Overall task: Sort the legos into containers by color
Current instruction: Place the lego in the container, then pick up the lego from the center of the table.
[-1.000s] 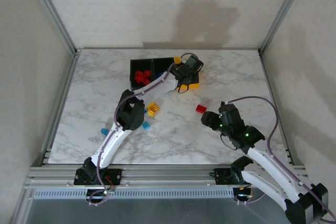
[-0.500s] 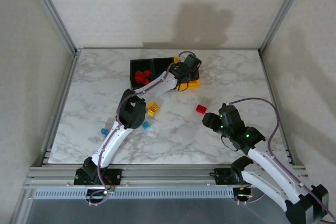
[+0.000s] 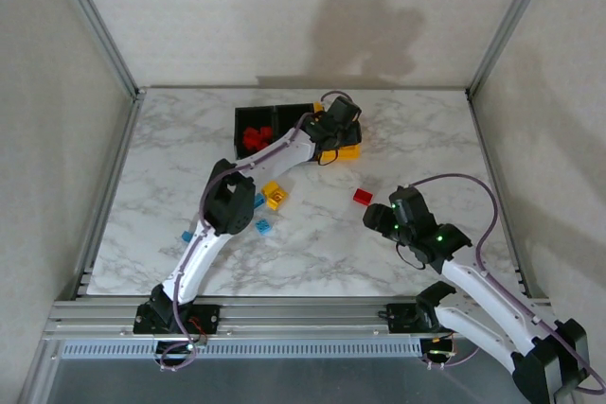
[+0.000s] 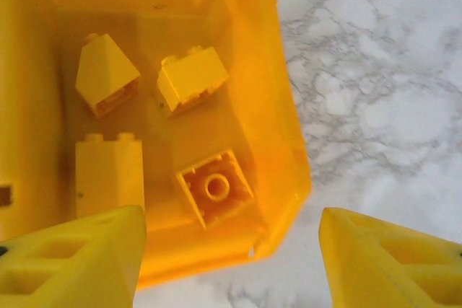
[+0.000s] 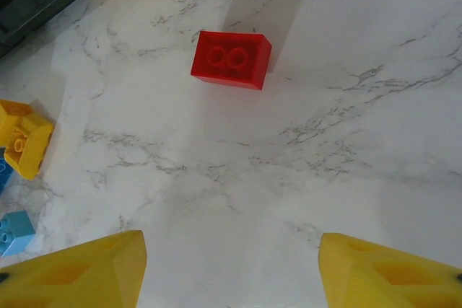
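The three joined containers stand at the back: a black bin (image 3: pixel 248 118) holding red legos (image 3: pixel 254 136), a middle black bin (image 3: pixel 290 118) and the yellow-orange bin (image 3: pixel 347 149). My left gripper (image 3: pixel 337 126) hovers open over the yellow-orange bin (image 4: pixel 285 142), empty, its fingertips (image 4: pixel 79 250) wide apart. Several yellow legos (image 4: pixel 215 187) lie inside that bin. A red lego (image 3: pixel 363 197) lies loose on the table. My right gripper (image 3: pixel 380 219) hangs open and empty just near of it, the red lego (image 5: pixel 231 59) ahead of its fingertips (image 5: pixel 86 272).
Two yellow legos (image 3: pixel 275 196) lie left of centre, with blue legos (image 3: pixel 263 226) and another blue one (image 3: pixel 187 236) nearer the left arm. The right wrist view catches a yellow lego (image 5: pixel 25 146), a blue lego (image 5: pixel 14 232) and a black bin corner (image 5: pixel 36 1).
My left gripper has shifted slightly over the yellow-orange bin. The right arm has edged a little, still just short of the red lego.
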{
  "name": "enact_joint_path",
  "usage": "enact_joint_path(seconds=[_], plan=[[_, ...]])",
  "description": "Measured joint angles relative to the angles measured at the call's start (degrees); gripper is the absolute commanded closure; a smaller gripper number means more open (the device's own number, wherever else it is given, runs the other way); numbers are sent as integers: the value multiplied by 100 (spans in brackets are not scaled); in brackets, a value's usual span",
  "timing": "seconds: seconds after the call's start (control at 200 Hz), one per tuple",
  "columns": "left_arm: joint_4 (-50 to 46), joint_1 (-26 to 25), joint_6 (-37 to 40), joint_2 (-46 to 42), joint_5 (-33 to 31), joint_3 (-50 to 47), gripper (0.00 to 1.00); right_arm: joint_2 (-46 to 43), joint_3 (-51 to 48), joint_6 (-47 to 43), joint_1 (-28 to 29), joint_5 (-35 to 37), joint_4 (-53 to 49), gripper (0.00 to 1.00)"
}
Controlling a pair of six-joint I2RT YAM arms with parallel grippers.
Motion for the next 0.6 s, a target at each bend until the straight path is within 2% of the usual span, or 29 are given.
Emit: enact_joint_path(seconds=[0.36, 0.601], plan=[[730, -175, 136, -3117, 114, -3314, 33, 481, 354, -168, -2, -13, 321, 35], [841, -122, 142, -4310, 20, -5252, 32, 922, 520, -214, -2, -136, 544, 35]])
